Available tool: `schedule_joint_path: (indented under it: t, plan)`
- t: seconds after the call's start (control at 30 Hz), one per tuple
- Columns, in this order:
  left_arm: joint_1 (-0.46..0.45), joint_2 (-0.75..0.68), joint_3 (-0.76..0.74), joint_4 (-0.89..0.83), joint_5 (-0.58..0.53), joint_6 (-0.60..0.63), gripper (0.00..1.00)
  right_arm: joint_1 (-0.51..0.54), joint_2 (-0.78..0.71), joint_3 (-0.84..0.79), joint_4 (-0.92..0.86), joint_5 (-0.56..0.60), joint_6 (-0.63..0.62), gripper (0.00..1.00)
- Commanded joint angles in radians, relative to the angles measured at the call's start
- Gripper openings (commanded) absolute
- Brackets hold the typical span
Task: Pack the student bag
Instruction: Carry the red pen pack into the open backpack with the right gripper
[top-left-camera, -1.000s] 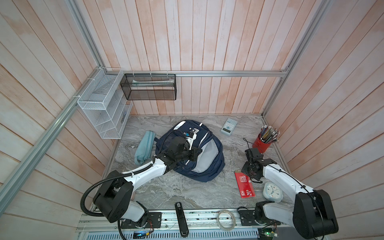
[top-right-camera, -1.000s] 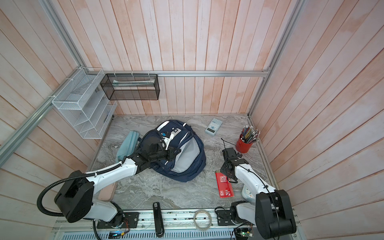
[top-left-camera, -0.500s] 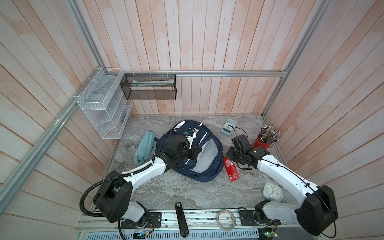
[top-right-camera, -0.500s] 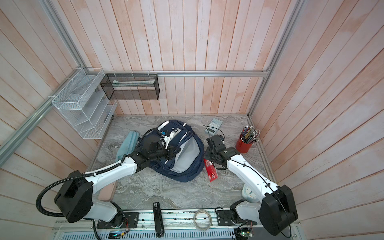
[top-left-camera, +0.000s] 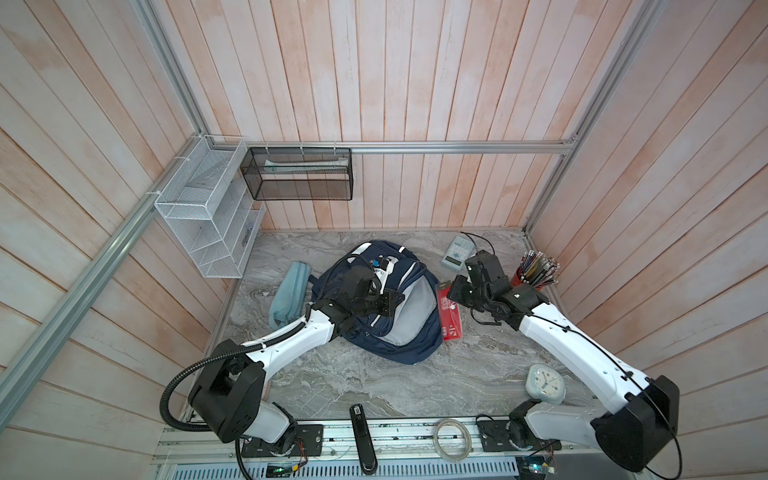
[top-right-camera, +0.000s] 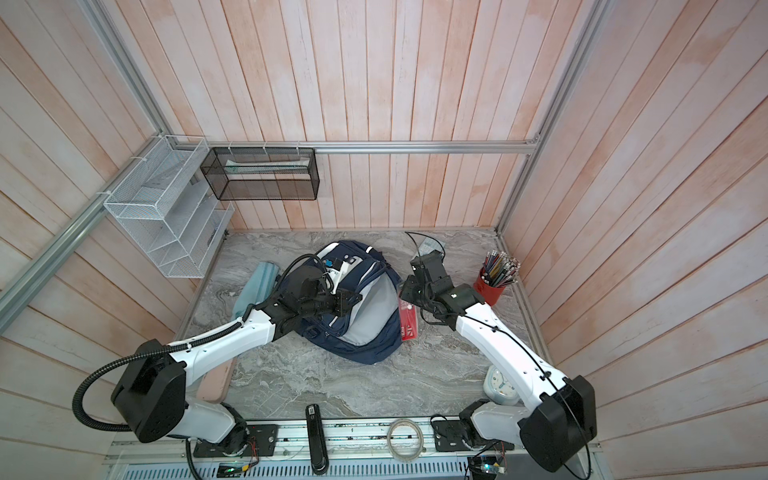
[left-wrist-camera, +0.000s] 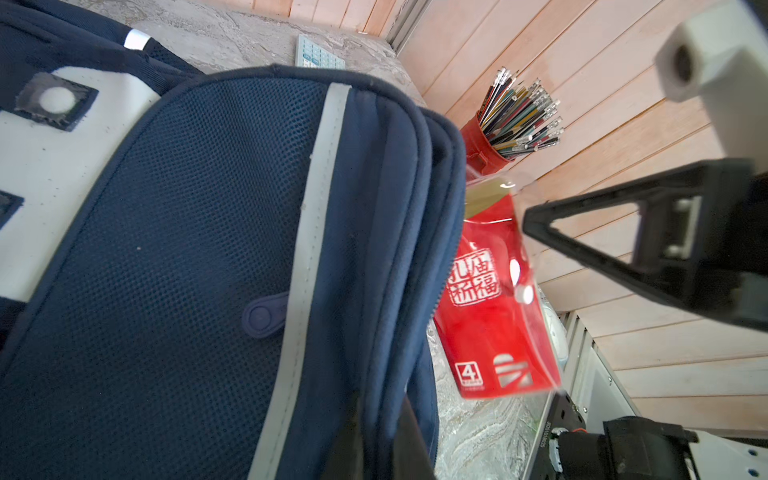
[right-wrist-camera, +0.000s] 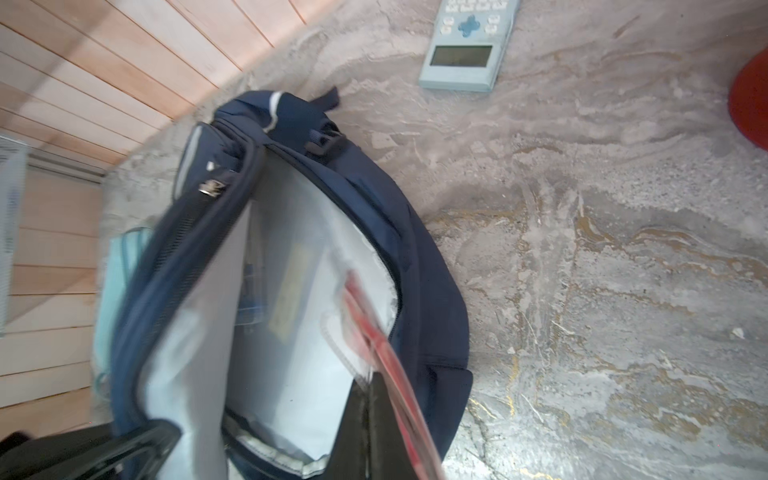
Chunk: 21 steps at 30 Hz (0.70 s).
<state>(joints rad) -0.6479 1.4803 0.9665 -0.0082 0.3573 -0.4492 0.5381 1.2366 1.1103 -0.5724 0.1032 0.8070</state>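
Observation:
The student bag (top-left-camera: 411, 332) (top-right-camera: 374, 336) lies in the middle of the table, navy blue, its main pocket gaping and the grey lining showing. My left gripper (top-left-camera: 392, 301) (left-wrist-camera: 380, 411) is shut on the edge of the bag's front flap (left-wrist-camera: 187, 249) and holds it up. At the bag's right side, my right gripper (top-left-camera: 455, 291) (right-wrist-camera: 368, 386) is shut on a flat red packet (top-left-camera: 449, 320) (left-wrist-camera: 490, 299) in a clear sleeve. The packet hangs tilted, edge-on (right-wrist-camera: 374, 332), over the rim of the open pocket (right-wrist-camera: 428, 270).
A calculator (top-left-camera: 457, 252) and a red cup of pencils (top-left-camera: 536, 272) stand at the back right. A light blue pouch (top-left-camera: 289, 297) lies left of the bag. At the front are a round clock (top-left-camera: 545, 382), a tape roll (top-left-camera: 452, 438) and a black stapler (top-left-camera: 362, 436). Wire racks (top-left-camera: 208, 220) hang on the left wall.
My right gripper has lifted the red packet off the table at the front right and carried it left and back to the bag's opening. The left gripper has kept its hold.

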Motion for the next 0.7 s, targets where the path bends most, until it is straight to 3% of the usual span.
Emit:
schedule_joint_path:
  t: [0.0, 0.13, 0.4, 0.67]
  plan:
    - [-0.002, 0.001, 0.046, 0.024, 0.015, -0.002, 0.00, 0.003, 0.019, -0.013, 0.030, -0.050, -0.004, 0.00]
    - [-0.003, -0.018, 0.051, 0.018, 0.021, -0.008, 0.00, 0.002, 0.108, -0.095, 0.257, -0.177, 0.017, 0.00]
    - [-0.005, -0.038, 0.063, 0.001, 0.034, -0.017, 0.00, -0.012, 0.360, -0.051, 0.542, -0.316, 0.076, 0.00]
    - [-0.009, -0.062, 0.063, 0.006, 0.038, -0.032, 0.00, -0.049, 0.485, -0.029, 0.763, -0.350, 0.253, 0.00]
